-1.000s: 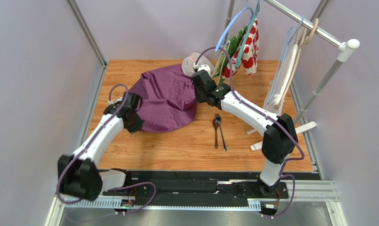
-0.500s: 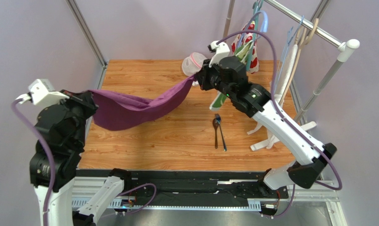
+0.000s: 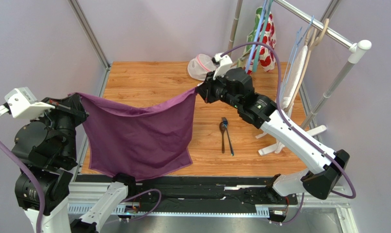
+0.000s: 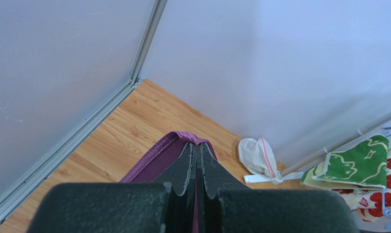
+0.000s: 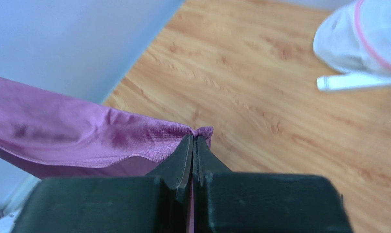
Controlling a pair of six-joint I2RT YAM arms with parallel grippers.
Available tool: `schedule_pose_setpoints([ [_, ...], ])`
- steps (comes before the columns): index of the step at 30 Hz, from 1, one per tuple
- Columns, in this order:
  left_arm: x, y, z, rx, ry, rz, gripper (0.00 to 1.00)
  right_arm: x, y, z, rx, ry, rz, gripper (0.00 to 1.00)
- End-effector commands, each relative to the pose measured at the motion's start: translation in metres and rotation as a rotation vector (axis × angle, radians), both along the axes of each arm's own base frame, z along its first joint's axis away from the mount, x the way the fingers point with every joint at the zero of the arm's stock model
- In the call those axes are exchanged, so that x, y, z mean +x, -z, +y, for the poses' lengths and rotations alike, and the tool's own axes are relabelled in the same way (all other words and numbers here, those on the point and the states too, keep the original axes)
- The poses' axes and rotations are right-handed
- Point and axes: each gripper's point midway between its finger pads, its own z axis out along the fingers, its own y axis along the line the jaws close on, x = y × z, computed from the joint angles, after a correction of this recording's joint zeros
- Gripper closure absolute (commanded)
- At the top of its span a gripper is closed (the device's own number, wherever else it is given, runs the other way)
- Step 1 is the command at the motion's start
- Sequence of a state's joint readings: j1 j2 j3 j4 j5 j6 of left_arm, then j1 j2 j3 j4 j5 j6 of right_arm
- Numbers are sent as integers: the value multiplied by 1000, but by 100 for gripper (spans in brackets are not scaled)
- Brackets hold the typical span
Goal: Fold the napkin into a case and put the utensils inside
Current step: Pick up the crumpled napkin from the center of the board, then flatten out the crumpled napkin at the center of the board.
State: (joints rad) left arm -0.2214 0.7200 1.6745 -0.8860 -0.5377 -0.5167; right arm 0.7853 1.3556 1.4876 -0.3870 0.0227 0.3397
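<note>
plain dark purple square cloth napkin (image 3: 139, 131): hanging spread in the air above near-left wooden tabletop (image 3: 149, 77) | left jaws: clenched on its upper left corner | right jaws: clenched on its upper right corner | two slim dark metal utensils (image 3: 225, 136): side by side on tabletop, apart from napkin

**Wooden table (image 3: 149, 73), three things resting on it**
You'll find the two dark utensils (image 3: 225, 137) lying close together on the bare wood, handles toward the near edge, with the spoon (image 3: 222, 130) the left one of the pair. Beyond the utensils, near the back edge, lies a white mesh pouch (image 3: 200, 68) with pink trim. Just right of the utensils stand the clothes rack's white feet (image 3: 269, 147).
</note>
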Motion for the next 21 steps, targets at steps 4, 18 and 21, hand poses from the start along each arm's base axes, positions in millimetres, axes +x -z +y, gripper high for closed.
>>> schedule_pose_setpoints([
  [4,-23,-44,17,50,-65,-101,100,-11,-32,-3,4,-48,-112,100],
  [18,-109,-166,16,127,21,-519,100,-84,-210,-48,269,-166,-552,100],
  [21,-124,-174,13,120,51,-572,100,-112,-230,-55,327,-242,-620,100],
])
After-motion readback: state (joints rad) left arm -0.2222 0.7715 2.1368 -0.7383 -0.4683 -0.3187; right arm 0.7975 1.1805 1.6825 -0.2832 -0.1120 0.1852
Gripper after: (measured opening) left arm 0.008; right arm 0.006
